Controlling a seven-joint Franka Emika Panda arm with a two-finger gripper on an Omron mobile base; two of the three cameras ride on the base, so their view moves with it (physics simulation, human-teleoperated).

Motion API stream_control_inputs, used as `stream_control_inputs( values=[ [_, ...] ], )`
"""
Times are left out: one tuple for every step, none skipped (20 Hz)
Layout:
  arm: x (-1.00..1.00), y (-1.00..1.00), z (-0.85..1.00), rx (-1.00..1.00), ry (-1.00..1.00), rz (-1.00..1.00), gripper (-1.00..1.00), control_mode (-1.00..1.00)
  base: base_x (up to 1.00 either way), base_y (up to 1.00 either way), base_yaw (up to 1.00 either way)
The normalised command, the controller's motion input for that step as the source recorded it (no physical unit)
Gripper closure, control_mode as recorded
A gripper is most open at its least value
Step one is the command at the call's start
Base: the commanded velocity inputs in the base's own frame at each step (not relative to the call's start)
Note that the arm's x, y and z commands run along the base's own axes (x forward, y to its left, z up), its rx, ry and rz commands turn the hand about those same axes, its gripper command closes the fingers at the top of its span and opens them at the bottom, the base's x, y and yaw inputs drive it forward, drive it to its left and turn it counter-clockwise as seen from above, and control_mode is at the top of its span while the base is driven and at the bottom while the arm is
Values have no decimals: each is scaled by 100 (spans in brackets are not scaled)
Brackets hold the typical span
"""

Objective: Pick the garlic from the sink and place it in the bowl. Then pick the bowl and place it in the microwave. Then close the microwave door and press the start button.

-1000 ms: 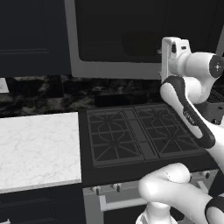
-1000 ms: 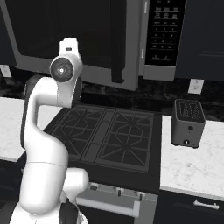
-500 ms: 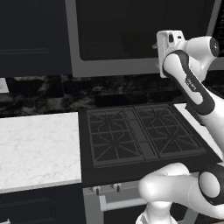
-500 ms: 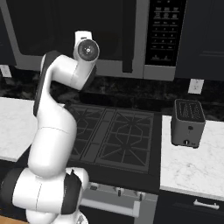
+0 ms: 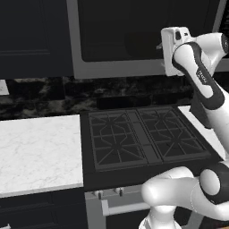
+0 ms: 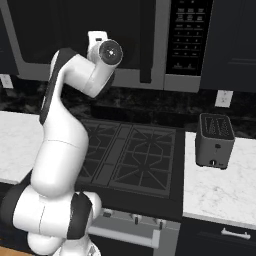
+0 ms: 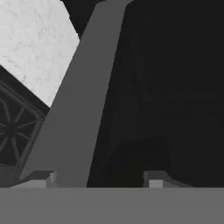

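Note:
The microwave (image 6: 100,30) hangs over the stove, its dark button panel (image 6: 187,35) at the right. The microwave door (image 5: 134,69) lies flat against the front, a grey frame around a dark tinted window. My gripper (image 7: 97,179) is raised close in front of the door's lower frame (image 7: 74,109), near the right part of the window (image 5: 162,44). Its fingertips (image 7: 37,177) stand apart with nothing between them. Garlic, sink and bowl are out of view; a vague dark shape shows behind the tinted glass.
A black gas stove (image 5: 143,138) lies below the microwave. White marble counters flank it on the left (image 5: 36,152) and right (image 6: 225,190), the right one carrying a small grey toaster (image 6: 215,140). A dark vertical handle (image 6: 145,55) runs down the door beside the panel.
The arm has lifted and swung the hand up against the microwave door's lower edge. The fingers have drawn somewhat closer together.

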Motion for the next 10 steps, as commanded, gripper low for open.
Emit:
stream_control_inputs(
  values=[
    [-100, 0, -51, 0, -13, 6, -100, -100, 0, 0, 0],
    [-100, 0, -48, 0, -13, 3, -100, -100, 0, 0, 0],
    [-100, 0, -39, 0, -12, 2, -100, -100, 0, 0, 0],
    [-100, -6, -34, 0, -10, 1, -100, -100, 0, 0, 0],
    [-100, -23, -19, 1, -9, 0, -100, -100, 0, 0, 0],
    [-100, -38, -9, 5, -5, 0, -100, -100, 0, 0, 0],
    [-100, -57, 0, 12, 0, 0, -100, -100, 0, 0, 0],
    [-100, -80, 0, 20, 0, 0, -100, -100, 0, 0, 0],
    [-100, -96, 0, 23, 0, 0, -100, -100, 0, 0, 0],
    [-100, -100, 0, 31, 0, -1, -100, -100, 0, 0, 0]
  ],
)
